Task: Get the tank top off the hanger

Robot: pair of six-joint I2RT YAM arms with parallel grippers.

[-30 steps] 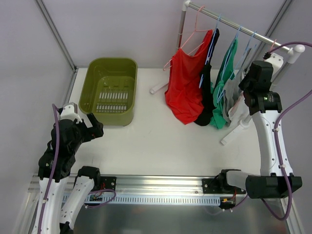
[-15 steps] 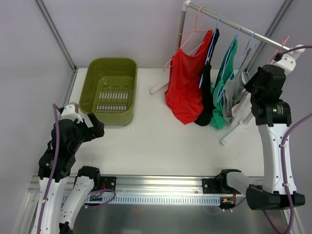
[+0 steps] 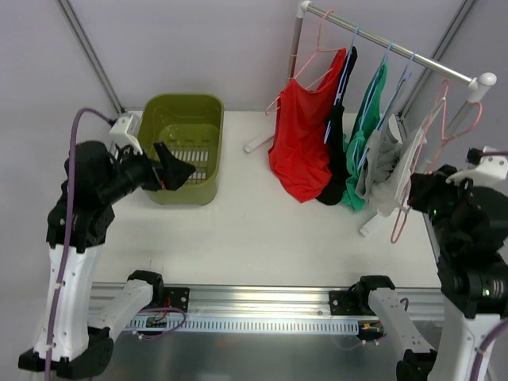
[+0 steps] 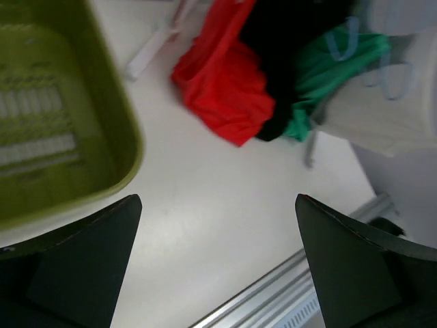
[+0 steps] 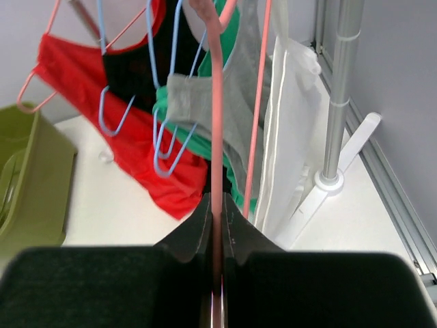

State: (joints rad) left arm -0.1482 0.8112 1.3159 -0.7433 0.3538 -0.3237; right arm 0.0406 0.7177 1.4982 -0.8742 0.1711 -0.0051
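Olive-green basket (image 3: pixel 181 151) sits at the far left of the table (image 3: pixel 262 230), its slotted floor showing. The white tank top (image 5: pixel 290 137) hangs limp and creased at the right end of the rack (image 3: pixel 397 48), against the pink hanger (image 5: pixel 217 123), beside grey (image 5: pixel 205 102), green (image 3: pixel 367 135), black (image 3: pixel 337 135) and red garments (image 3: pixel 300 143). The right gripper (image 5: pixel 217 208) pinches the hanger's wire between closed fingers. The left gripper (image 4: pixel 217 198), fingers spread wide, hovers over the basket's near right corner.
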